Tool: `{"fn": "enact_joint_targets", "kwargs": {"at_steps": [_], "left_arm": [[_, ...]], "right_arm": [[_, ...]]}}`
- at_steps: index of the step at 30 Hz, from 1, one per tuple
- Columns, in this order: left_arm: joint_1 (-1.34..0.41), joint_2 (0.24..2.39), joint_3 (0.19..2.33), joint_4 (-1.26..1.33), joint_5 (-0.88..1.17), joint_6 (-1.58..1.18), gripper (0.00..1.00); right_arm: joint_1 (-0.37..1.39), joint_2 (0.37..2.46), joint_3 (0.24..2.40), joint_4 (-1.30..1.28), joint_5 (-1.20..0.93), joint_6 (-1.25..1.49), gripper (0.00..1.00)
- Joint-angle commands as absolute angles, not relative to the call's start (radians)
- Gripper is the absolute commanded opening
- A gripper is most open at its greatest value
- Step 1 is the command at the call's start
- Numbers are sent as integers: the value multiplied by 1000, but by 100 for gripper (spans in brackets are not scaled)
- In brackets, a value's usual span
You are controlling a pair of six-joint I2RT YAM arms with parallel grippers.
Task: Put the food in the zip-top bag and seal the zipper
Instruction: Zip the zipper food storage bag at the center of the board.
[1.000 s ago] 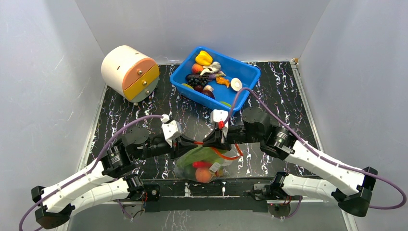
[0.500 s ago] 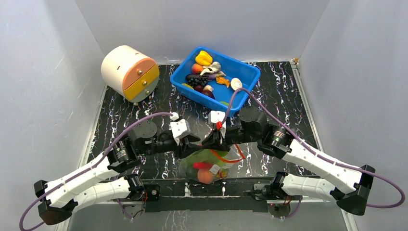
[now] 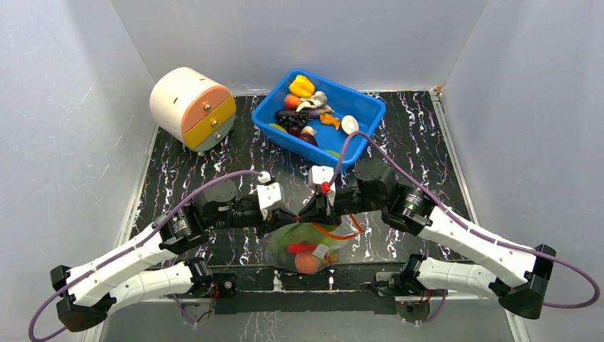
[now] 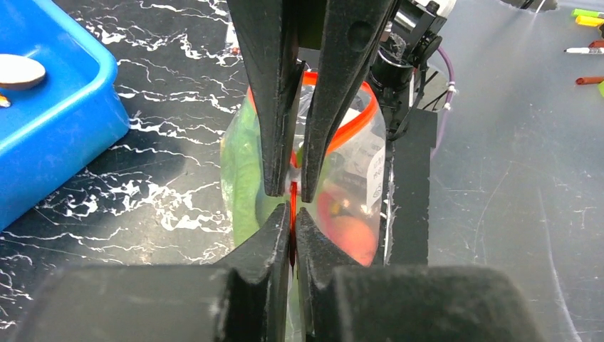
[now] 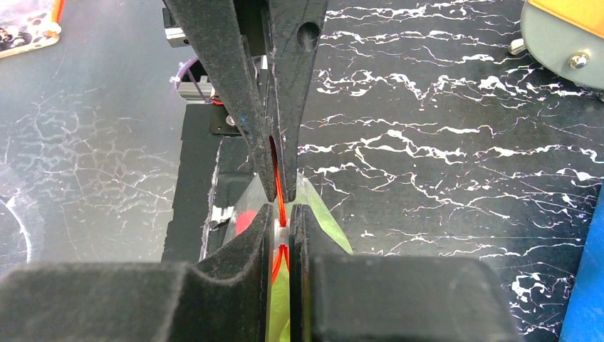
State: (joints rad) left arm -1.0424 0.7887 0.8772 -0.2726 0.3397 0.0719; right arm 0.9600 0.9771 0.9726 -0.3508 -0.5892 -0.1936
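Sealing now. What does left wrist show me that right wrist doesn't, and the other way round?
Left wrist only: past the pinch the zipper bows out in a loop, and the bin's inside shows a white disc. Right wrist only: the drawer unit's base, top right. Both: left gripper and right gripper tip to tip, each shut on the zipper, with the bag beyond.

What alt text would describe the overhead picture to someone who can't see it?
Two robot arms meet in the foreground, left tool and right tool both pinching the orange-red zipper strip of a floppy clear plastic bag of toy food. Behind sit a blue plastic bin and a round cream drawer unit.
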Motion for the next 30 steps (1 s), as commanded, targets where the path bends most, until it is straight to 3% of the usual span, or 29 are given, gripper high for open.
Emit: {"fn": "enact_joint_targets", "kwargs": {"at_steps": [1, 2, 5, 10, 13, 17, 24, 30], "left_arm": [[-1045, 778, 905, -262, 361, 98, 0], [-1044, 775, 902, -255, 357, 100, 0], [-1044, 767, 899, -244, 336, 107, 0], [-1043, 757, 917, -210, 218, 100, 0], [-1043, 770, 967, -175, 184, 131, 0], [-1043, 798, 983, -130, 175, 158, 0], [-1044, 794, 943, -86, 195, 126, 0], [-1044, 781, 949, -104, 173, 128, 0]], "right_arm": [[957, 948, 999, -299, -610, -199, 0], [957, 942, 999, -300, -599, -188, 0], [957, 920, 994, -286, -506, -71, 20], [957, 896, 1063, -395, -270, 205, 27], [957, 894, 1139, -520, -126, 340, 27], [957, 896, 1215, -624, -36, 447, 20], [957, 897, 1153, -679, -12, 613, 23], [957, 935, 1081, -664, -173, 589, 26]]}}
